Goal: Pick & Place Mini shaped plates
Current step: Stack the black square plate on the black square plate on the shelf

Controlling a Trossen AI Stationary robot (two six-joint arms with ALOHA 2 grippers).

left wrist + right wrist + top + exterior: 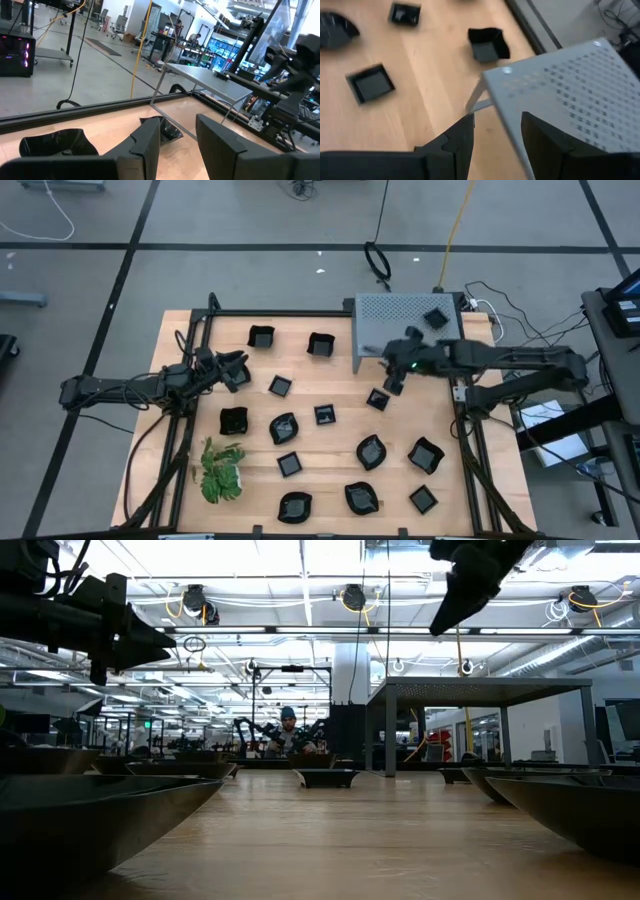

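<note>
Several tiny glossy black dishes lie scattered flat on the wooden table [190, 330], among them a square one [281, 386] and a wavy one [372, 452]. One more dish [437, 318] sits on top of the grey perforated box [405, 315]. My left gripper [238, 370] hovers open over the table's left part, its fingers [147, 137] holding nothing. My right gripper [393, 383] is open and raised by the box's near left corner [492, 80], above the table near a square dish [378, 399]. Nothing shows between its fingers [460, 135].
A green leafy plant [220, 472] stands at the table's near left. The grey box rests on thin legs at the far right. Black frame rails [200, 380] run along both table sides. Bare wood lies between the two far dishes [320, 344] and the middle row.
</note>
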